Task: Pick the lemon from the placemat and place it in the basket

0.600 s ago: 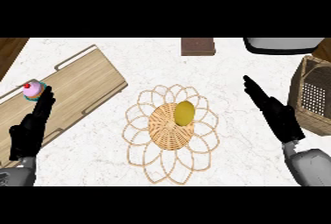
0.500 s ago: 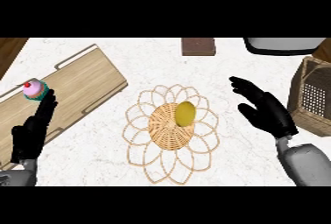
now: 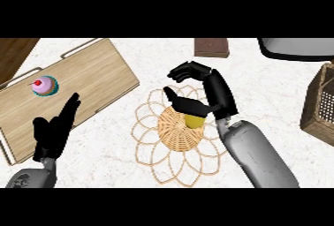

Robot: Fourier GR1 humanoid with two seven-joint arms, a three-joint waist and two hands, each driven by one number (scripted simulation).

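On the white marble counter [image 3: 274, 88] there is one lemon [image 3: 194, 120], one woven placemat [image 3: 179, 130] with a looped lacy border, one wooden tray [image 3: 91, 75], and one cupcake [image 3: 44, 85] with pink frosting and a single cherry on top. Along the edges there is one wicker basket [image 3: 321, 106] at the right, one small brown block [image 3: 212, 47] at the top, and one light grey round-edged thing [image 3: 297, 48] in the top right corner, cut off by the frame. Two black hands show, one left hand [image 3: 55, 130] and one right hand [image 3: 195, 88], each on one grey forearm.
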